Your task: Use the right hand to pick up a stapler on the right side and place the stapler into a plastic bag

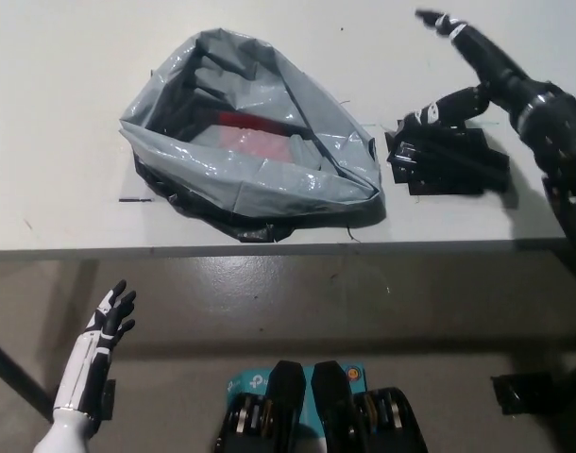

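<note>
the boxy black stapler (448, 160) lies flat on the white table (61, 113), near its front edge and just right of the crumpled glossy grey plastic bag (269, 175), whose mouth gapes over something red (241, 127). my black right hand (500, 85) hangs over the stapler's far side, fingers spread wide, gripping nothing; one finger overlaps its top edge, contact unclear. my white left hand (107, 326) rests low at the left, below the table, fingers apart and empty.

White table (61, 94): grey bag (269, 175), black stapler (450, 166)
</note>
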